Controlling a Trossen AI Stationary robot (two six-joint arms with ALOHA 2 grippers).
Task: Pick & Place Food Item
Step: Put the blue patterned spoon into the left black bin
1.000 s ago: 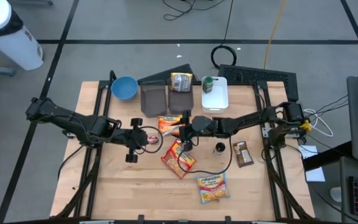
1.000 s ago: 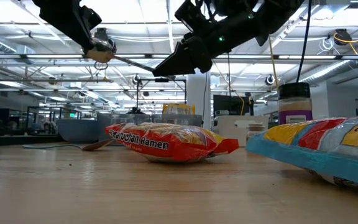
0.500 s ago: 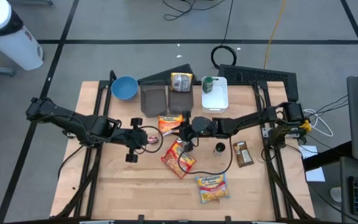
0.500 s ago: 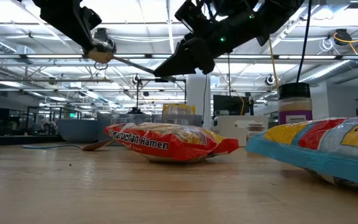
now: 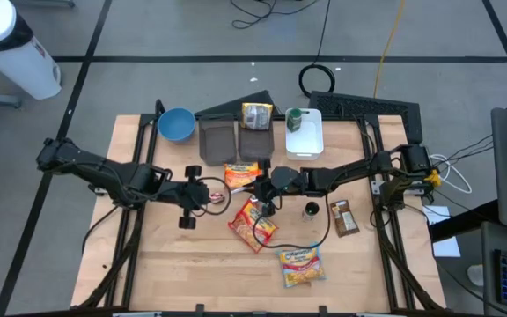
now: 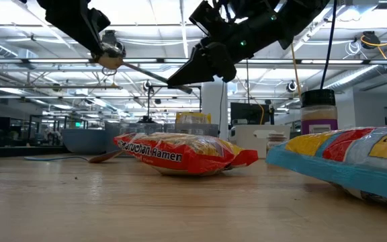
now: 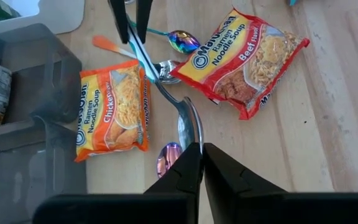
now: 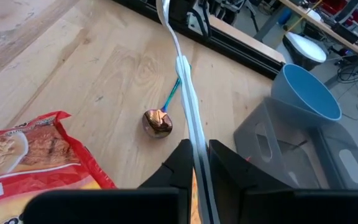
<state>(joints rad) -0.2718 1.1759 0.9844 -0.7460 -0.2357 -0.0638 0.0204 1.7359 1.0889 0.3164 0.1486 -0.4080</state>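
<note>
Right gripper [image 8: 195, 163] had closed onto the silver spoon [image 7: 188, 124] held by left gripper [image 7: 196, 163] — both clamped; pulling apart risked dropping it.

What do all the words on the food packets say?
"Maruchan Ramen Noodle Soup Chicken" on the orange packet.
"Maruchan Ramen Noodle Soup Beef Flavor" on the red packet.
"Maruchan Ramen" on the red packet's side in the low view.
The jar label and the blue-edged packet are too blurred to read.
</note>
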